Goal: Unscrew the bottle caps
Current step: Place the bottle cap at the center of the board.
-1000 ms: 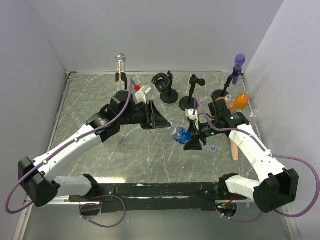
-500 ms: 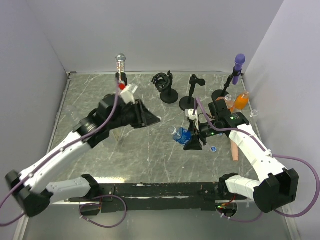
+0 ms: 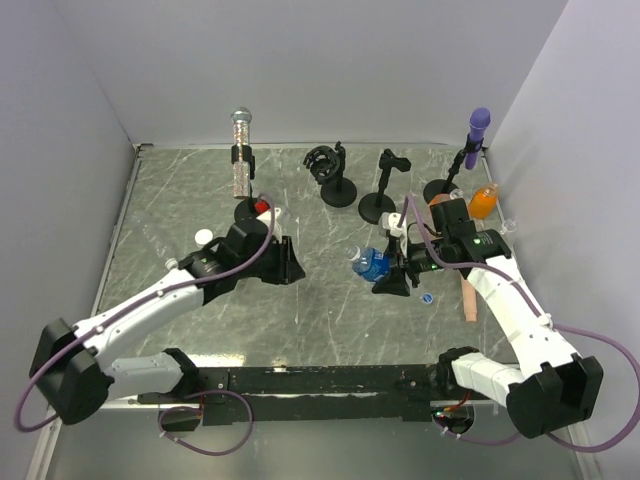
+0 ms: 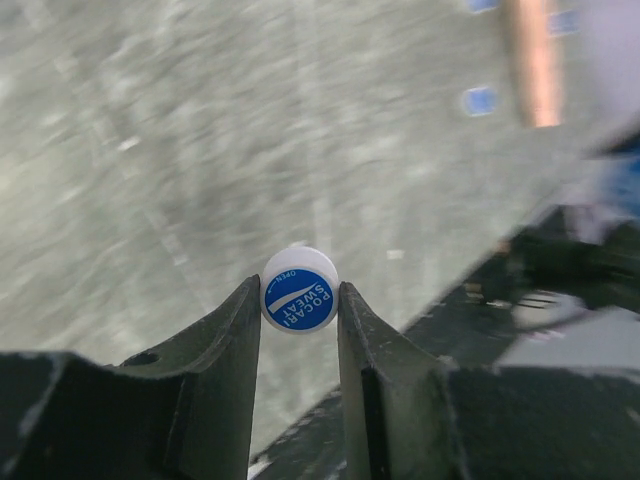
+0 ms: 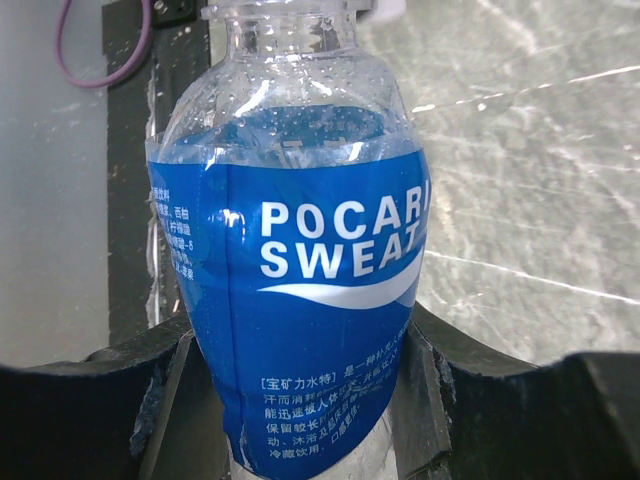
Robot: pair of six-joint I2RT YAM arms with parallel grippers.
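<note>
My left gripper (image 3: 291, 262) is shut on a bottle cap (image 4: 299, 289), white-rimmed with a blue "Pocari Sweat" top, and holds it above the table left of centre. My right gripper (image 3: 392, 277) is shut on the blue-labelled bottle (image 3: 372, 265), which is tilted off the table. In the right wrist view the bottle (image 5: 300, 290) fills the space between the fingers and its neck (image 5: 280, 15) is bare. A loose blue cap (image 3: 427, 297) lies by the right gripper. A white cap (image 3: 204, 237) lies by the left arm.
An orange bottle (image 3: 482, 202) stands at the back right and a peach rod-like thing (image 3: 468, 298) lies along the right side. A silver microphone (image 3: 240, 150), a purple microphone (image 3: 478, 125) and black stands (image 3: 340, 190) (image 3: 378, 205) line the back.
My left gripper has pulled away from the bottle, down and to the left, with the cap in it. My right gripper has shifted slightly right with the bottle.
</note>
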